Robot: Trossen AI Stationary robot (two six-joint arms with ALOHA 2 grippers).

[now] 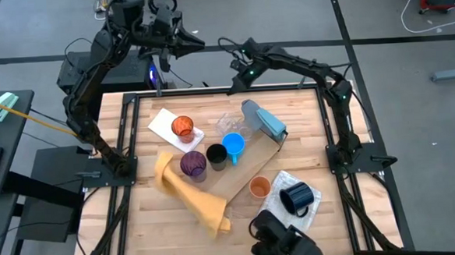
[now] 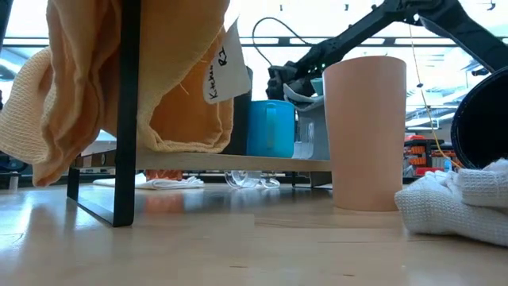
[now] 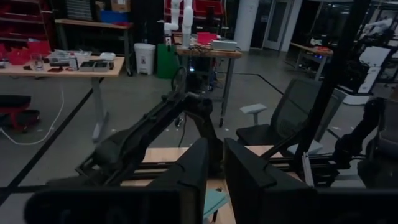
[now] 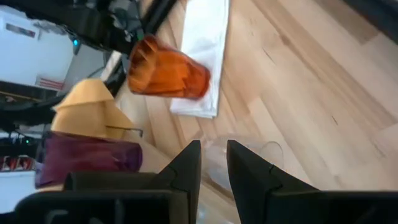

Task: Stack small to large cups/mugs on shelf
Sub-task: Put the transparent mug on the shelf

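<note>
Below the right gripper lies the wooden tabletop (image 1: 305, 123), and across its middle runs a low shelf (image 1: 249, 167) set on a slant. An orange cloth (image 1: 190, 193) drapes over the shelf end farthest from the right gripper (image 1: 238, 64), which hangs above the tabletop's far edge. In the right wrist view its fingers (image 4: 186, 165) stand a narrow gap apart with nothing between them; I cannot tell more than that they grip nothing. Just below it, past the fingertips, a clear cup (image 4: 245, 155) lies on the wood. Beyond that sits a red-tinted cup (image 1: 183, 127) on a white napkin (image 1: 173, 126), and a blue-grey cloth (image 1: 263, 119) rests at the near shelf end. Farther from the right gripper stand the blue mug (image 1: 234, 145), black cup (image 1: 216, 155) and purple cup (image 1: 193, 165) in a row on the shelf. Farthest off are the orange cup (image 1: 259, 187) and the navy mug (image 1: 297, 196), the mug on a white towel (image 1: 313, 205).

Off the tabletop, the left gripper (image 3: 214, 168) is raised behind its far edge, fingers nearly together, holding nothing.
</note>
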